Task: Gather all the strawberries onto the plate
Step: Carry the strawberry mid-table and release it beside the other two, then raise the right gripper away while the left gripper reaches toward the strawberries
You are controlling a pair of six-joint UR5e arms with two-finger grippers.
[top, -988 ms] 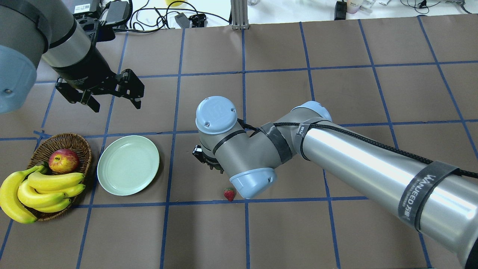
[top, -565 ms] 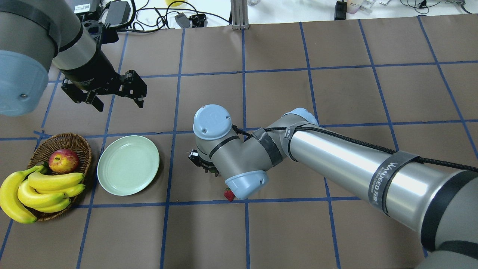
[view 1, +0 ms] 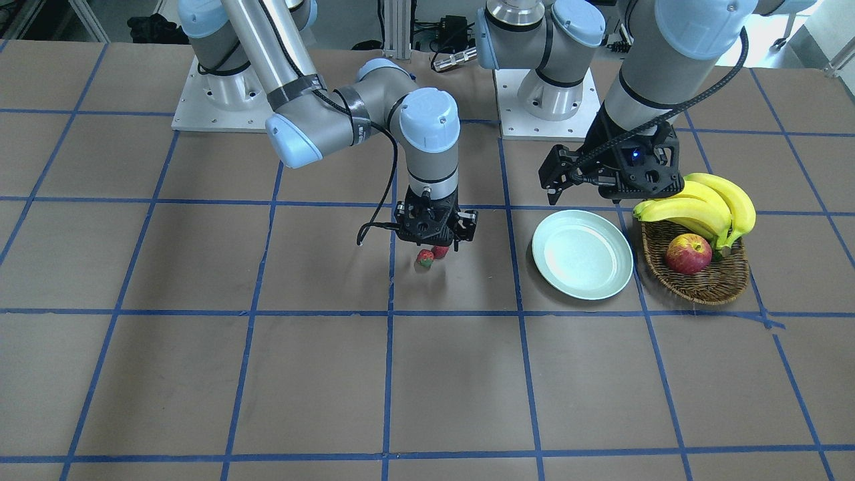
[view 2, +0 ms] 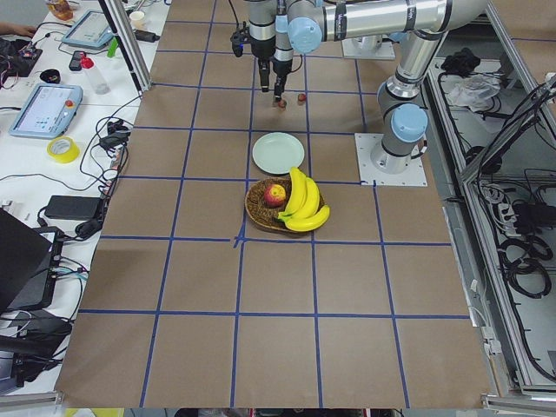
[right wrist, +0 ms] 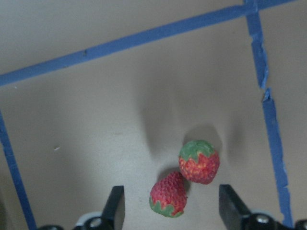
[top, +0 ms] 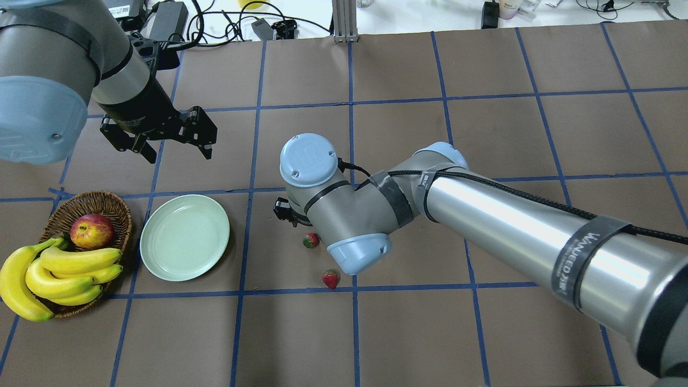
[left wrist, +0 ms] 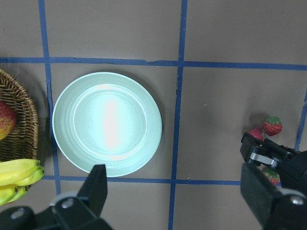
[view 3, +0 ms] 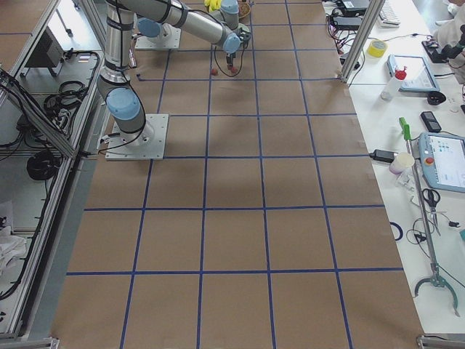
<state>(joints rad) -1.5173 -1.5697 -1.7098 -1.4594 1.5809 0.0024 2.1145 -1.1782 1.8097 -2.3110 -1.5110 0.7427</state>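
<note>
Two strawberries point(right wrist: 199, 161) point(right wrist: 168, 194) lie side by side on the brown table right under my right gripper point(right wrist: 172, 211). It is open and empty, one finger on each side of them. The front view shows the same pair point(view 1: 425, 258) below the right gripper point(view 1: 433, 244). In the overhead view one of the pair point(top: 310, 240) shows beside the wrist, and a third strawberry point(top: 330, 279) lies apart, nearer the robot. The mint-green plate point(top: 184, 237) is empty. My left gripper point(top: 177, 151) is open and empty, hovering beyond the plate.
A wicker basket point(top: 107, 200) with an apple point(top: 91, 231) and a bunch of bananas point(top: 59, 271) stands just left of the plate. My right forearm point(top: 510, 215) crosses the table's right half. Blue tape lines grid the table.
My right wrist has shifted a little, uncovering a second strawberry in the overhead view. My left gripper has drifted slightly right and toward the plate, still open.
</note>
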